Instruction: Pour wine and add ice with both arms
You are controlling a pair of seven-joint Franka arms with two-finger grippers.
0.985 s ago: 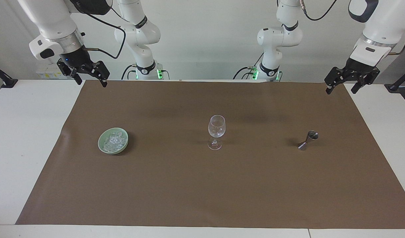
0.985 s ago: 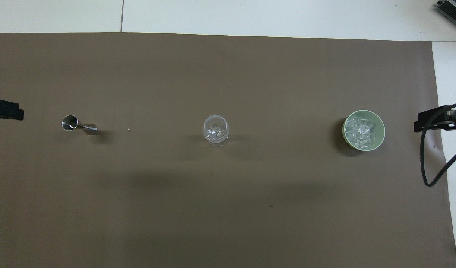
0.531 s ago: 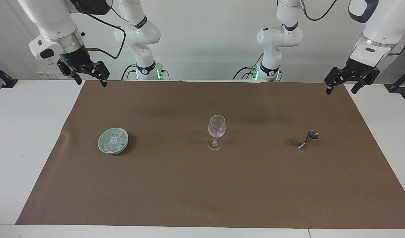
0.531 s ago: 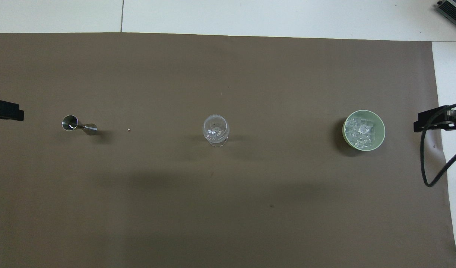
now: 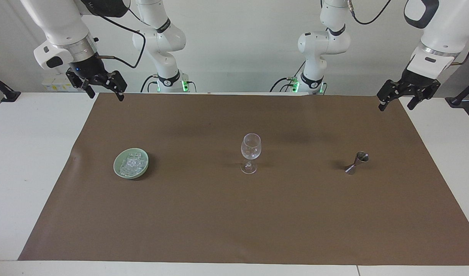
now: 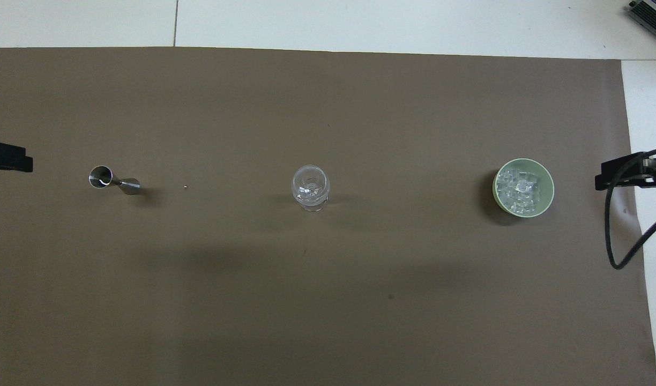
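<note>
Now | ice point(image 5: 131, 164) in bowl point(image 5: 119, 171), well apart from both grippers; left gripper point(image 5: 396, 100) spread; right gripper point(image 5: 102, 90) spread

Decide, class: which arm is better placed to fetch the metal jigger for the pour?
Left, probably. The left claw hangs over the mat's edge at the jigger's end; the right claw waits at the end with the ice bowl.

jigger point(image 6: 113, 181) toward left arm's end | glass point(image 6: 310, 187) mid-mat point(image 6: 328, 295) | ice point(image 6: 518, 188) in green bowl point(image 6: 545, 179)
</note>
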